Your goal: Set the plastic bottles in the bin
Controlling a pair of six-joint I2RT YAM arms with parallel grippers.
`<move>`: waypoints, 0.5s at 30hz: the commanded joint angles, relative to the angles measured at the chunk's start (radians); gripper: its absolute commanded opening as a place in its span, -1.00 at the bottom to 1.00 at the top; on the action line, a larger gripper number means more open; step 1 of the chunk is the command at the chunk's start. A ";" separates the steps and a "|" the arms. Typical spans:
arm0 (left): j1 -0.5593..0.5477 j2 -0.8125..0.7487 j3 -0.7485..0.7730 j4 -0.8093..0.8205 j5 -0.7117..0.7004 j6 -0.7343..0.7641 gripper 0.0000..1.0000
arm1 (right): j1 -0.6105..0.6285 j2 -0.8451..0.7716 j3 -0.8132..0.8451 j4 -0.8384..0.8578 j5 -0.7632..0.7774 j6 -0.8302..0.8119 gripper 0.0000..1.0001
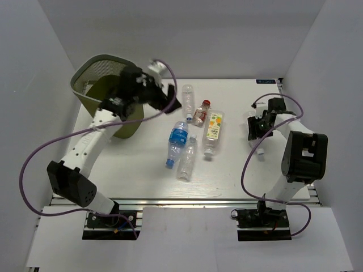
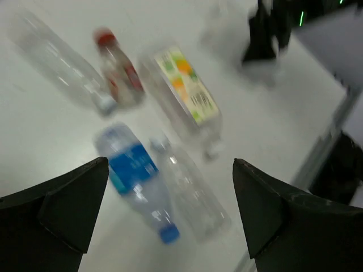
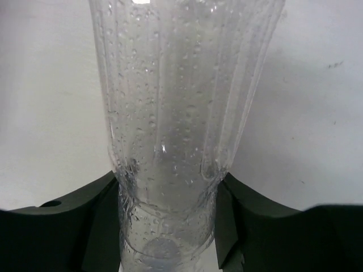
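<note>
The coming move turns on the right gripper (image 1: 256, 131), which grasps a clear bottle (image 3: 181, 113) at the right side of the tabletop (image 1: 238, 175). In the wrist view its fingers (image 3: 96, 221) lie against both sides of the bottle's narrower end. The bottle's long axis runs across the gripper's own line, so it is held side-on rather than end-on. Whether it is lifted off the surface I cannot tell. From there the bin (image 1: 91, 71) sits well apart at about 9 to 10 o'clock in the top view, in the far-left corner — nearly the whole width of the tabletop lies between. The left gripper (image 1: 169, 99) is released, its fingers spread wide with nothing between them. It hangs just beside the bin on its 3 o'clock side, so the left arm is much the nearer to the bin and stands close to the straight path from the right. Five more bottles lie flat between the two arms, at roughly 4 to 5 o'clock from the left gripper: the far clear bottle (image 1: 188, 95), the red-capped bottle (image 1: 201, 111), the juice-labelled bottle (image 1: 213, 126), the blue-labelled bottle (image 1: 177, 139) and the near clear bottle (image 1: 186, 160). Most have their long axes near 12-to-6. By my judgement the right arm needs a long leftward carry above this group — and perhaps the left arm drawn aside. What lies inside the bin is hidden.
</note>
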 commanded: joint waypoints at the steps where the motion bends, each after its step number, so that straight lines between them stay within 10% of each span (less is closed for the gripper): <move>1: -0.075 -0.038 -0.217 -0.072 0.103 0.040 1.00 | 0.010 -0.153 0.166 -0.046 -0.242 -0.128 -0.53; 7: -0.154 -0.069 -0.504 -0.012 -0.083 -0.053 1.00 | 0.146 -0.098 0.547 -0.104 -0.652 -0.098 -0.59; 15: -0.200 -0.157 -0.652 0.056 -0.220 -0.153 1.00 | 0.445 0.136 0.892 0.303 -0.799 0.298 -0.68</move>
